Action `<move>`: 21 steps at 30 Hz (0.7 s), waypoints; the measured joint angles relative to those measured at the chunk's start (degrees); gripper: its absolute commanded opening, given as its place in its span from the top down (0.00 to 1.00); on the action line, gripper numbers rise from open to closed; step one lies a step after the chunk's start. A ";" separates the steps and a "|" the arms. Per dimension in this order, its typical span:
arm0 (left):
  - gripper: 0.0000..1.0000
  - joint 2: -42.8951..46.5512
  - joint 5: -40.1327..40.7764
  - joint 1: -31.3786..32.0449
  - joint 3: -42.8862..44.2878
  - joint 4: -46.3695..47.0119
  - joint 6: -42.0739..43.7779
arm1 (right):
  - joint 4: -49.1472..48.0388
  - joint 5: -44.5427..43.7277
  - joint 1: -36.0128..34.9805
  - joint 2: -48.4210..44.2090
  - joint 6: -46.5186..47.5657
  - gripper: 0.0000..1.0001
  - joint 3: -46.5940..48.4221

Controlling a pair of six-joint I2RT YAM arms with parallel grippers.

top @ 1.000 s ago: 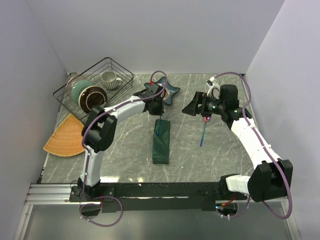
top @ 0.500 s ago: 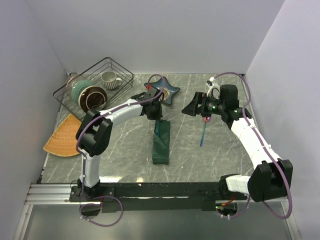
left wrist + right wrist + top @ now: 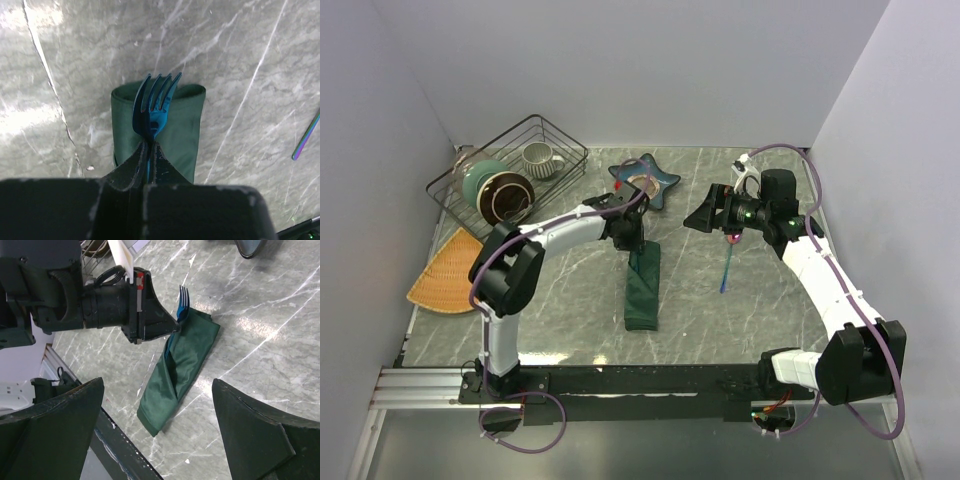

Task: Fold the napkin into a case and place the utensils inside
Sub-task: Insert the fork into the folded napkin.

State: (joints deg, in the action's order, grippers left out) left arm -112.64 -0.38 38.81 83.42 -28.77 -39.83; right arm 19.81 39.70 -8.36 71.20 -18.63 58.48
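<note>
Matt cloth case (image 3: 182,127), glossy metallic fork (image 3: 152,107)

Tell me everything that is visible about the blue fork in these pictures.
The blue fork looks like glossy metal, bright blue, with four tines. The left gripper is shut on its neck, so the head sticks out past it, over one end of the folded green case. Its handle is mostly hidden; it seems to run into the case.

Left arm (image 3: 570,222) covers the case's (image 3: 642,295) far end; the near end lies open.
</note>
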 measured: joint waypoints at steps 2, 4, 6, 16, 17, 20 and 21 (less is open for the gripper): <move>0.98 0.57 -0.02 0.31 -0.72 0.13 -0.17 | 0.00 0.00 0.00 -0.04 0.11 0.03 0.00; 0.98 0.90 -0.11 0.61 -1.40 0.15 -0.35 | 0.04 0.00 0.00 -0.09 0.22 0.03 0.00; 0.98 1.20 -0.26 0.92 -2.08 0.17 -0.42 | 0.20 0.00 0.00 -0.09 0.33 0.03 0.00; 0.94 2.67 -0.44 2.03 -5.44 0.37 -1.36 | 0.46 0.00 0.00 -0.09 0.57 0.03 -0.02; 0.94 2.67 -0.46 2.03 -5.66 0.37 -1.42 | 0.48 0.00 0.00 -0.09 0.66 0.03 -0.02; 0.93 2.67 -0.48 2.05 -6.32 0.48 -1.68 | 0.57 0.00 0.00 -0.09 0.79 0.02 -0.07; 0.93 2.67 -0.48 2.05 -6.47 0.42 -1.81 | 0.57 0.00 0.00 -0.09 0.81 0.02 -0.13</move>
State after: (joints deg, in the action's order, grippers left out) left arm -109.97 -0.86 40.86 76.95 -28.36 -41.65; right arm 20.38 39.70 -8.36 71.11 -17.82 58.35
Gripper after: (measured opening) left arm 0.065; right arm 0.972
